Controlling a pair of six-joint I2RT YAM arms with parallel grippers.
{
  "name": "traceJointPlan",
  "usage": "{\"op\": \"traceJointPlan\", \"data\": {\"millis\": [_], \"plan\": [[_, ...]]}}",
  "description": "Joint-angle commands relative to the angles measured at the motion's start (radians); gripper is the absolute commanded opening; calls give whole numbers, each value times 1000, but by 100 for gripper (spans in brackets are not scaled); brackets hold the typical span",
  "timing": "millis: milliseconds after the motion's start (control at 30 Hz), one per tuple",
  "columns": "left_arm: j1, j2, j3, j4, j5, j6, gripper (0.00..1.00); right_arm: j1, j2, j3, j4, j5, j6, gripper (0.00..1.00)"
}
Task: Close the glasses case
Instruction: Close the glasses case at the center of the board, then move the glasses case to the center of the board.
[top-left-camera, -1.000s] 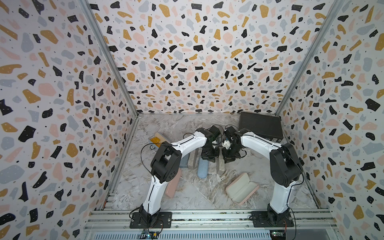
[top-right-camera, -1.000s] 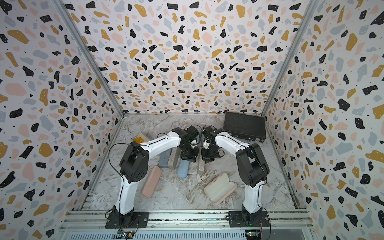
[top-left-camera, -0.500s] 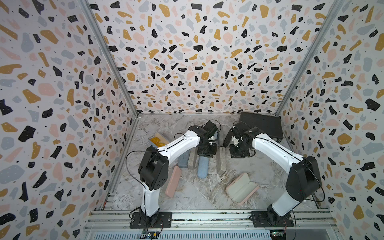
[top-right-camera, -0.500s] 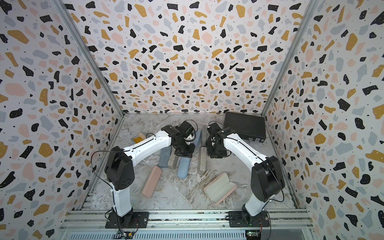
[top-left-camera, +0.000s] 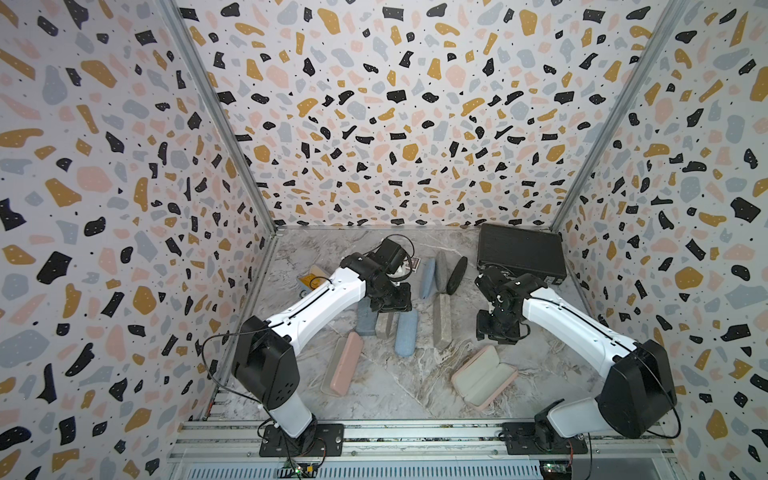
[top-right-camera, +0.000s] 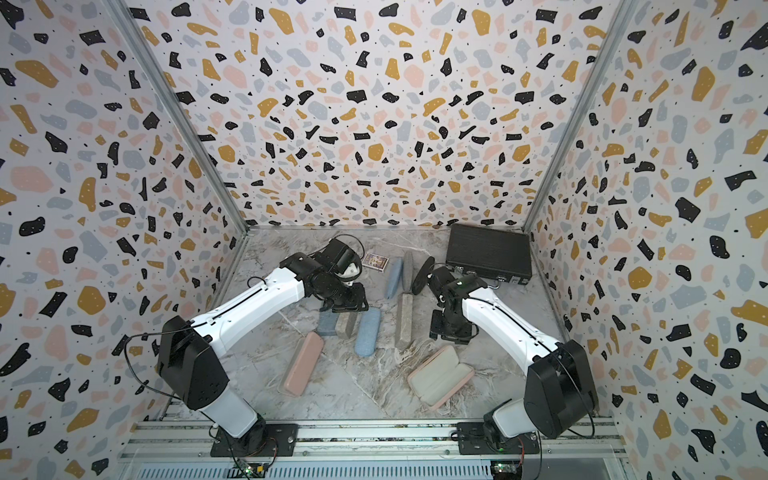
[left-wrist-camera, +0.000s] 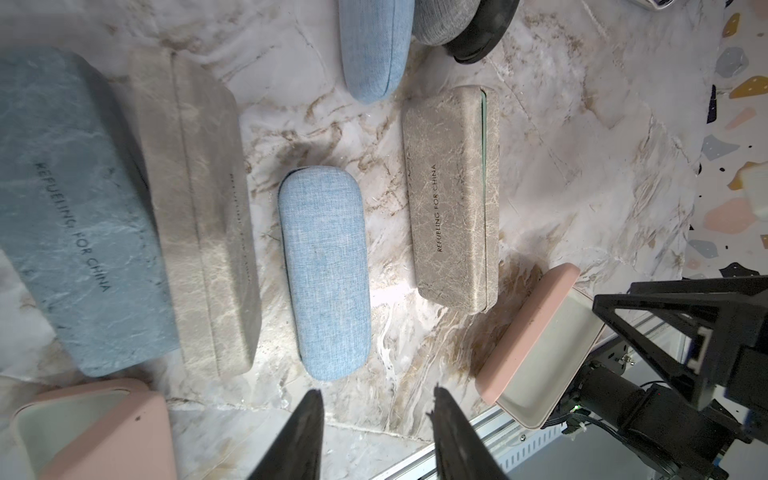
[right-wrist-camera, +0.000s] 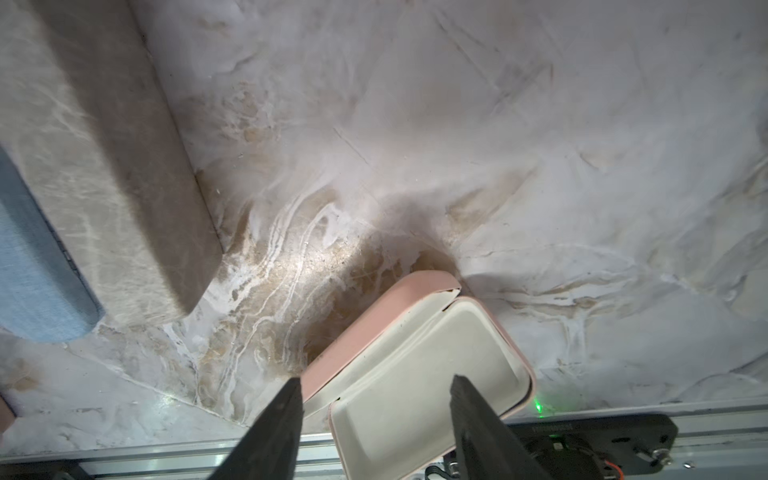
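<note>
Plainly unclosed: pink glasses case (top-left-camera: 484, 382) lying wide open on marble table (top-left-camera: 395, 399), front right. Poised near it, right gripper (right-wrist-camera: 374, 380), jaws apart, empty; left gripper (left-wrist-camera: 376, 392) likewise parted, empty. Folding lid shut left to do

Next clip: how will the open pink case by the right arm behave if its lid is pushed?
The open pink case looks like a rigid moulded shell, so it should stay stiff rather than flop. It looks empty, so it is probably light and may slide on the smooth marble tabletop instead of closing. The lid should pivot at the fold between its two halves.
</note>
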Motion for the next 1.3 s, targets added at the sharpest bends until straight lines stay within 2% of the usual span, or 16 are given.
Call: {"op": "traceJointPlan", "data": {"millis": [0, 367, 800, 1100, 1267], "plan": [[11, -26, -41, 28, 14, 13, 45, 25, -10, -33, 46, -39, 77, 59], [27, -30, -93, 57, 33, 4, 45, 75, 94, -45, 120, -73, 106, 56], [29, -20, -102, 65, 55, -3, 45, 85, 6, -110, 121, -40, 160, 54], [29, -31, -122, 67, 53, -3, 45, 90, 26, -153, 177, -57, 185, 52], [29, -20, -117, 66, 56, 0, 45, 90, 46, -159, 214, -68, 192, 30]]}}
